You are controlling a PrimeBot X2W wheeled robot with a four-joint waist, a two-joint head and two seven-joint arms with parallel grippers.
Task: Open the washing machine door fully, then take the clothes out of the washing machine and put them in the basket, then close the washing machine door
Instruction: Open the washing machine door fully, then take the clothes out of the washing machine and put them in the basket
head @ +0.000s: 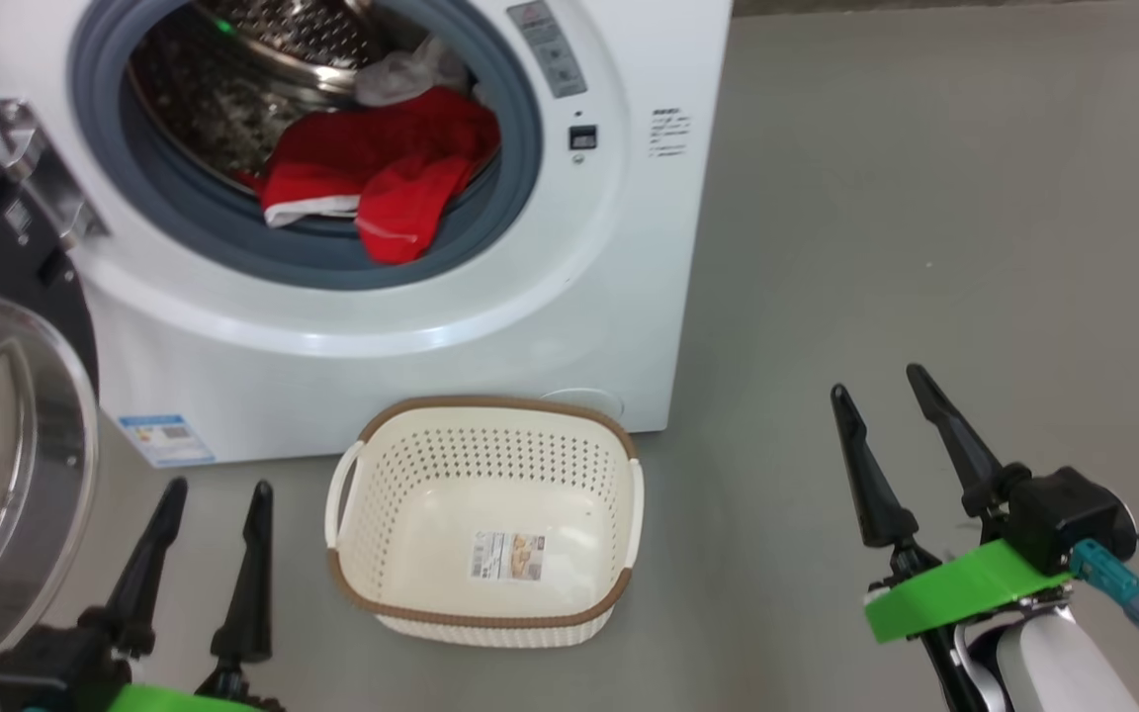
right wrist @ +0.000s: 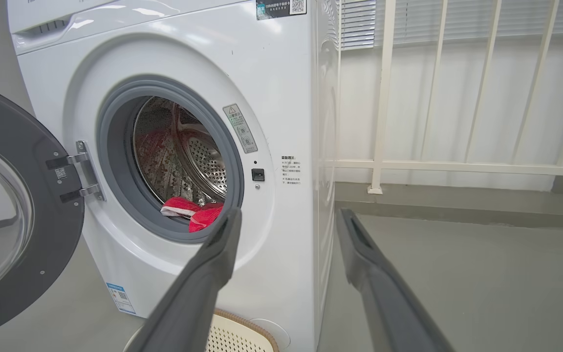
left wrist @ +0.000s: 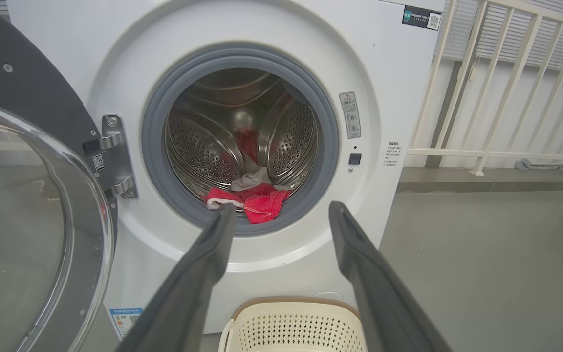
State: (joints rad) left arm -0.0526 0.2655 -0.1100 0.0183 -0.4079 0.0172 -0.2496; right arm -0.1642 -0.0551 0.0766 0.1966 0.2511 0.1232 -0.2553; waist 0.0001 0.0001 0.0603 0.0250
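— What is seen at the left edge of the frame?

— The washing machine door (head: 6,425) is seen there, swung out wide. Just beside it, at the lower left, the left gripper (head: 219,492) is held with its fingers apart, and nothing is held in it.

— What could go wrong there?

— The door could be bumped by that arm when a reach is made, and it could be knocked into the way.

— And in the upper middle?

— The clothes (head: 382,168) are piled at the mouth of the washing machine (head: 490,326), with red cloth hung over the grey ring (head: 505,198). Only one piece might be pinched. Then the small pale cloth (head: 401,74) could be left behind, or a piece could be dropped on the floor (head: 925,198).

— Where is the basket?

— The basket (head: 490,407) is set in the lower middle, empty. It looks light, so it could be pushed away.

— And at the lower right?

— The right gripper (head: 876,384) is spread open, with nothing in it, well apart from the clothes.
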